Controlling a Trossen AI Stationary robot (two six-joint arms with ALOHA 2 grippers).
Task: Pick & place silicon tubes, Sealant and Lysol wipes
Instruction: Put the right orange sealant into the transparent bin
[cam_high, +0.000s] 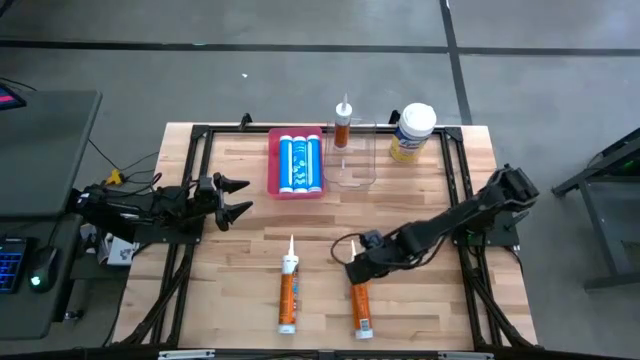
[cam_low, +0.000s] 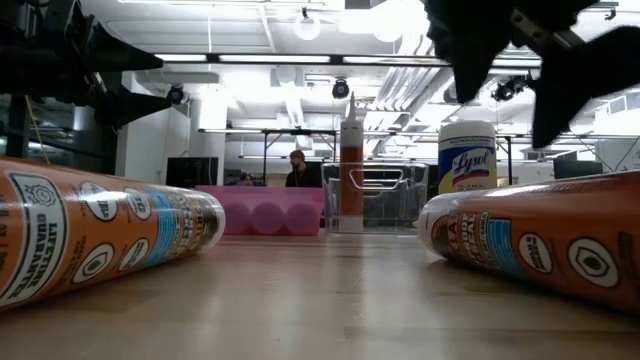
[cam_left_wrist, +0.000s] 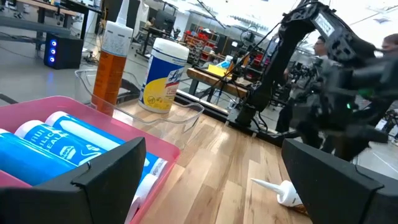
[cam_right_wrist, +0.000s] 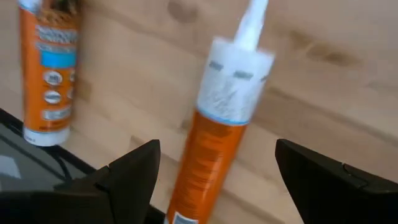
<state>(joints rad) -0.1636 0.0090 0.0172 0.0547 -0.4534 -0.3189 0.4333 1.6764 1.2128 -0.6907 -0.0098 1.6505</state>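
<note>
Two orange sealant tubes lie on their sides on the table near its front edge: one to the left (cam_high: 288, 292), one to the right (cam_high: 360, 306). My right gripper (cam_high: 356, 268) is open and hovers above the right tube's nozzle end (cam_right_wrist: 217, 143), one finger on each side and clear of it. My left gripper (cam_high: 240, 197) is open and empty at the table's left side. The Lysol wipes canister (cam_high: 412, 132) stands at the far right. A third orange tube (cam_high: 343, 125) stands upright in a clear container (cam_high: 355, 160). Three blue tubes lie in a pink tray (cam_high: 298, 163).
The pink tray, the clear container and the canister line the far edge. A black frame (cam_high: 200, 135) runs round the table's edges. Bare wood lies in the middle between the tray and the lying tubes. A person shows far back in the room (cam_low: 297, 168).
</note>
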